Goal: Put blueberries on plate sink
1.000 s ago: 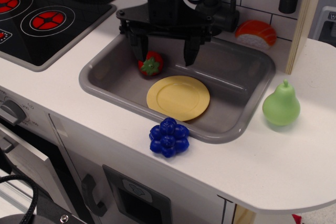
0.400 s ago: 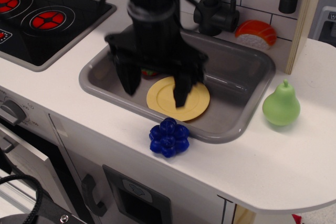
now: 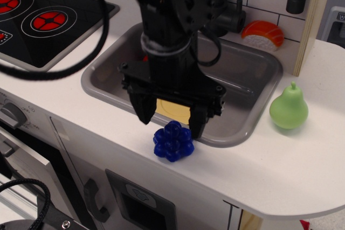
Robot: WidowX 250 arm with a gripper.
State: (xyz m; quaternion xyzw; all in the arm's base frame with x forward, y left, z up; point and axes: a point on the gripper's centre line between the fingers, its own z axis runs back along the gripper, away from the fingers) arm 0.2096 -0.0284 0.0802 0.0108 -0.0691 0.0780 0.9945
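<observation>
Now gripper (image 3: 171, 122) w/ jaws wide open, empty, just above blueberries (image 3: 173, 141), beside sink (image 3: 253, 74) front rim.

1 blueberries (image 3: 173, 141), 1 plate (image 3: 173, 110), 1 sink (image 3: 253, 79), 1 pear (image 3: 289, 107), 1 sushi (image 3: 262, 34).

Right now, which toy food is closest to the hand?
The blueberries, the dark-blue cluster on the counter at the sink's front rim, right under the open hand. The pear and sushi sit farther off.
</observation>
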